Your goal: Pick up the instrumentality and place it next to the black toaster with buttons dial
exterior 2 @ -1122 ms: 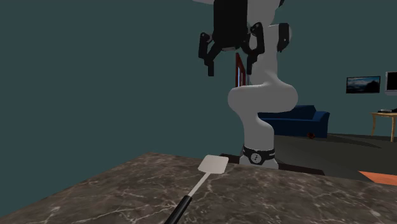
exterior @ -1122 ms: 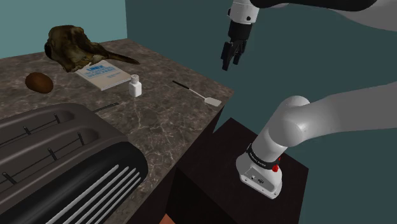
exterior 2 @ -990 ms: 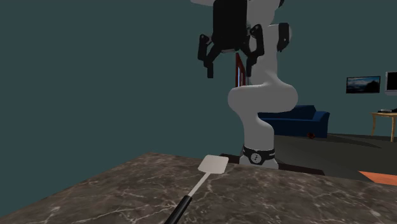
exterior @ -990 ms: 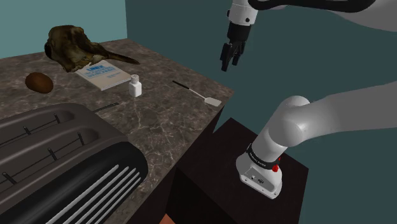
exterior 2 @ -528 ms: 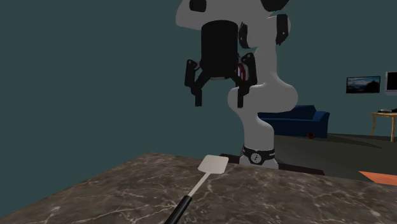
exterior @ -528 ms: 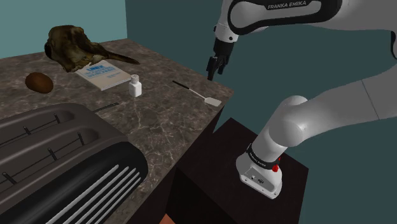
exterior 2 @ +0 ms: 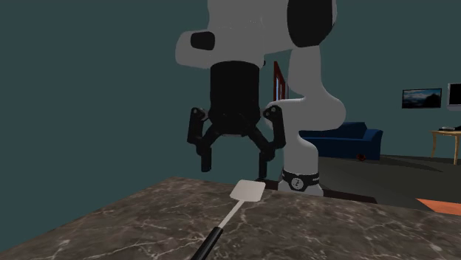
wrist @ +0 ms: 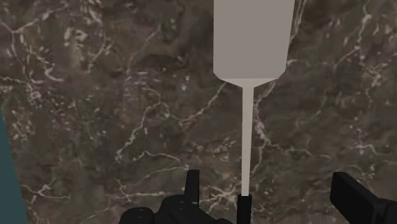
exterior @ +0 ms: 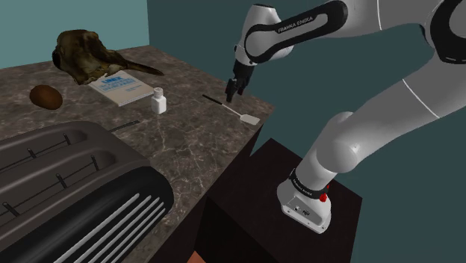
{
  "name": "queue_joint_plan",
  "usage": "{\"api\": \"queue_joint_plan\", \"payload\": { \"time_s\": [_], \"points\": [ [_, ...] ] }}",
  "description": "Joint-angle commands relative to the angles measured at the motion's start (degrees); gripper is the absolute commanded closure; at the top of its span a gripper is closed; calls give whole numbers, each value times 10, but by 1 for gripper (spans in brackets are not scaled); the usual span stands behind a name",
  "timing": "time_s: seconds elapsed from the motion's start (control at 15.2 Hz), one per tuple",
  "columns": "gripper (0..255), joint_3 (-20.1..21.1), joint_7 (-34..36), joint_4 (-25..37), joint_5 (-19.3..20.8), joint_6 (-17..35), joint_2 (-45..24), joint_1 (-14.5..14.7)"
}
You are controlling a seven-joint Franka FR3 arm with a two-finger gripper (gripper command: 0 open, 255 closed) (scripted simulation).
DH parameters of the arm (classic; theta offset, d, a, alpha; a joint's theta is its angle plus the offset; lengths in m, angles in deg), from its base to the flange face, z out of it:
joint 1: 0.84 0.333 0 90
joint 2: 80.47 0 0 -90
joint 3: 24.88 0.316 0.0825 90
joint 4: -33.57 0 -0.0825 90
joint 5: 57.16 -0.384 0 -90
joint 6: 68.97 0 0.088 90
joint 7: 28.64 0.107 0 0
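1. Jaws wide apart with nothing in their grip. The gripper [exterior 2: 233, 168] points down at the counter [exterior 2: 332, 229], and both fingers [wrist: 192, 184] are clear of any contact.
2. Directly under the gripper [wrist: 269, 181] lies the spatula [wrist: 252, 44], flat on the counter. It has a pale blade, a thin pale shaft and a black handle. The shaft runs through the gap between the fingers, nearer one than the other, and touches neither.
3. Second exterior view: the fingertips hang above the spatula [exterior 2: 247, 192], with a gap visible between them and the blade.
4. Shoulder view: the gripper [exterior: 232, 90] sits over the shaft of the spatula [exterior: 237, 112]. The spatula rests on the dark veined counter [exterior: 187, 142] near the corner closest to the stand [exterior: 254, 194], blade toward that corner.
5. A white shaker [exterior: 158, 100] stands upright to the shoulder view's left of the spatula, apart from it.
6. A pale booklet [exterior: 119, 87] lies flat just beyond the shaker.
7. Farther along the counter are a brown rounded lump [exterior: 46, 96] and a mottled skull-like object [exterior: 86, 56].
8. The black toaster [exterior: 75, 194] fills the shoulder view's lower left, well apart from the spatula. It has slots on top and silver ribs down its side.
9. Second exterior view, far background: a blue sofa [exterior 2: 343, 140] behind the arm's base.
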Motion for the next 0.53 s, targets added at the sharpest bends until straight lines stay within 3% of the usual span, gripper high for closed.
{"api": "queue_joint_plan", "payload": {
  "time_s": [0.0, 0.46],
  "points": [
    [0, -4, -9, 2, -6, 32, -25, 4],
    [0, -8, -14, -20, -12, 101, -72, 7]
  ]
}}
